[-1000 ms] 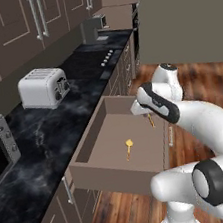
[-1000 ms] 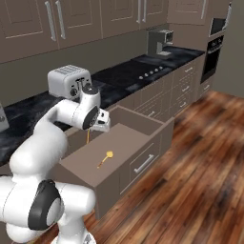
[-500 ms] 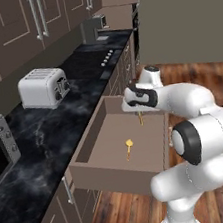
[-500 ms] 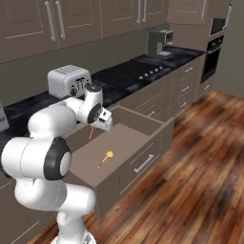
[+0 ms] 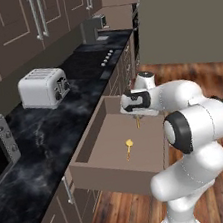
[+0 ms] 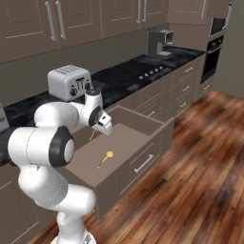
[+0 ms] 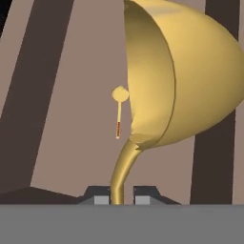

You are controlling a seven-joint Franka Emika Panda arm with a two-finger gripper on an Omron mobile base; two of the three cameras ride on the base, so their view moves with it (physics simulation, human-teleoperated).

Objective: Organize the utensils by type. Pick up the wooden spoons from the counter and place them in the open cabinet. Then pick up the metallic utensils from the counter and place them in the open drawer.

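The gripper (image 7: 118, 196) hung over the open drawer (image 5: 90, 159), pinching the thin handle of a golden utensil (image 7: 190, 76) between its tips. This utensil pointed down into the drawer. A second utensil (image 5: 128, 148) lay flat on the drawer floor.

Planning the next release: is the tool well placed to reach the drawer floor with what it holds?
Probably yes: the tool, shut on a metallic utensil, hangs over the open drawer, with bare floor beside the utensil lying there.
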